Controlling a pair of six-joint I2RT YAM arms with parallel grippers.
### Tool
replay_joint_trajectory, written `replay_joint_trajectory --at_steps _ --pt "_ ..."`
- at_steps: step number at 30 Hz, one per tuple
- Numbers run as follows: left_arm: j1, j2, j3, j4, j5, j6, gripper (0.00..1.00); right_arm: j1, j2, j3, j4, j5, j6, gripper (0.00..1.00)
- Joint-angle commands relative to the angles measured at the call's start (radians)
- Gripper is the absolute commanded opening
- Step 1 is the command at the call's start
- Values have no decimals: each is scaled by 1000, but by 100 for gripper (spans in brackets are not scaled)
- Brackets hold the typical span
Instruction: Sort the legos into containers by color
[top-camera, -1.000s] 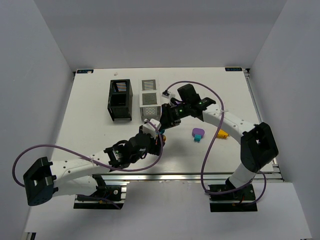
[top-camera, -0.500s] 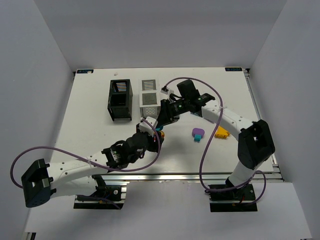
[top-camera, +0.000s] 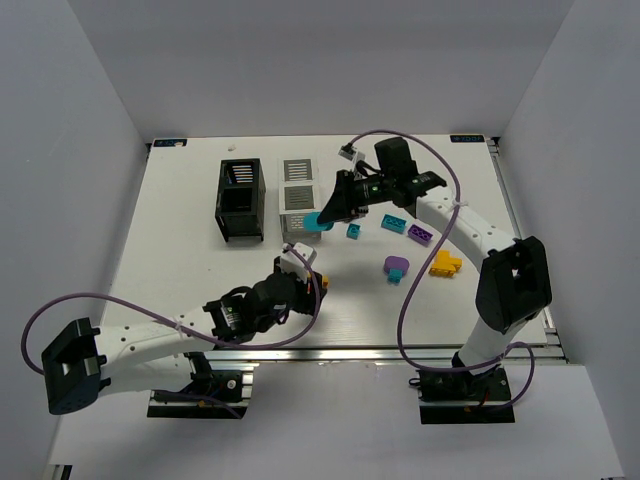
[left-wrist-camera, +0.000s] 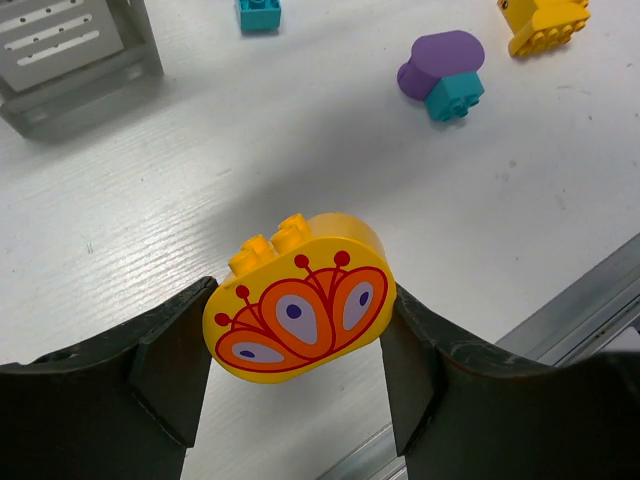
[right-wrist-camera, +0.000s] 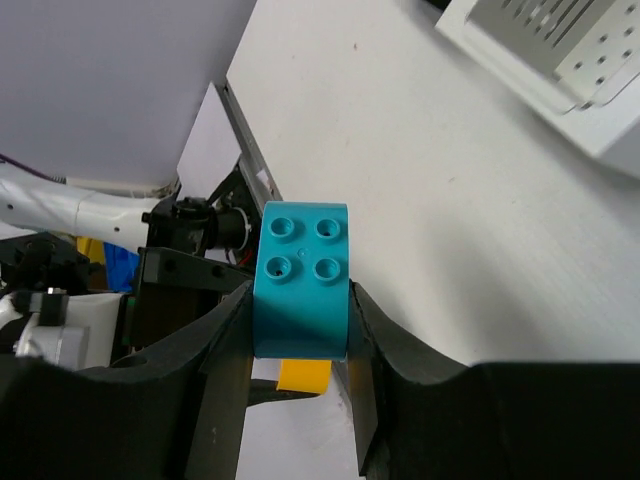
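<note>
**Two bricks gripped, five loose**

Low in the centre of the overhead view, the left gripper (left-wrist-camera: 298, 340) stands about half open, its jaws pressed on a rounded yellow-orange plastic brick (left-wrist-camera: 300, 300) printed with a red and purple pattern. Higher up, the right gripper (right-wrist-camera: 300, 335) is narrowly parted and clamps a teal four-stud plastic brick (right-wrist-camera: 300, 265) by the white slatted container (top-camera: 297, 198). The black slatted container (top-camera: 240, 200) stands just left of it. Right of centre lie a small teal brick (top-camera: 354, 231), a longer teal brick (top-camera: 393, 222), a purple brick (top-camera: 421, 235), a purple-and-teal piece (top-camera: 397, 268) and a yellow brick (top-camera: 445, 264).

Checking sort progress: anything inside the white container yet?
No brick shows in the white container, only its slatted panels. The teal brick in the right jaws covers part of its near right edge.
</note>
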Motion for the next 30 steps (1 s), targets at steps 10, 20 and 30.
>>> replay_joint_trajectory --at_steps 10,20,30 --pt "-3 -113 21 -67 -99 -123 0 -22 -17 166 4 126 -357 0" --pt "43 -266 201 -375 -204 -418 0 1 146 416 -97 275 -869 0" --pt "119 -223 403 -552 -170 -561 0 64 319 578 -197 383 -1034 0"
